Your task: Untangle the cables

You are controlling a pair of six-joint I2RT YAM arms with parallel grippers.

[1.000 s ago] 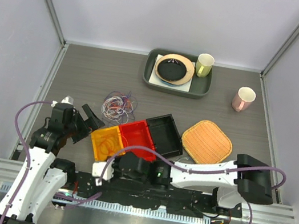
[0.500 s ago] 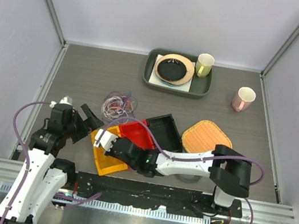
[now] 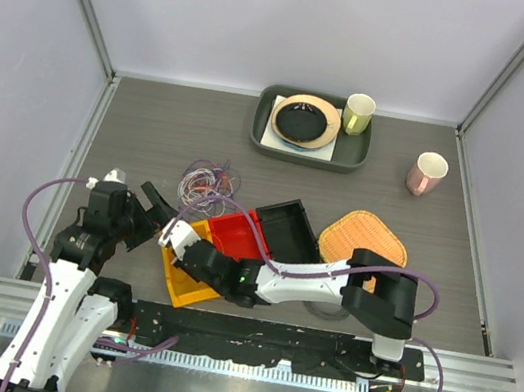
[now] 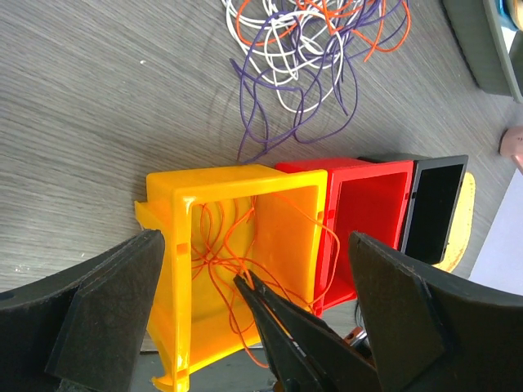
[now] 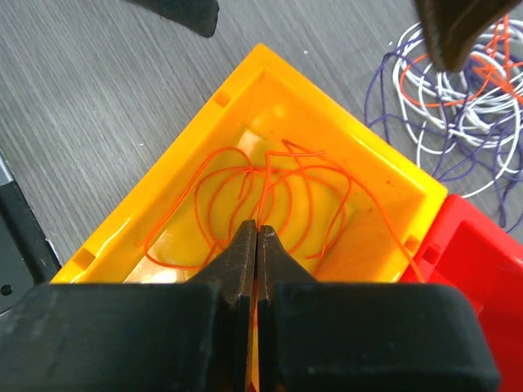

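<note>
Status, left side first: left gripper (image 3: 151, 209) spread to full width, empty, unchanged over the last second, parked just beside the yellow bin (image 3: 187, 284). Behind it on the table (image 3: 152, 126): loose tangle of purple, white and orange cables (image 3: 205, 184), apart from both tools. Inside the yellow bin: one separated orange cable (image 5: 270, 188) in loose loops. Right gripper (image 5: 257, 233): swung across from the near edge within the last second, now tip-down in that bin, jaws pressed fully together among the orange loops. Possibly pinching a strand; not confirmable from the wrist view. Further right: red bin (image 3: 236, 230) and black bin (image 3: 290, 223), side by side. Reads as sorting by colour, with purple, white and more orange left to extract.
</note>
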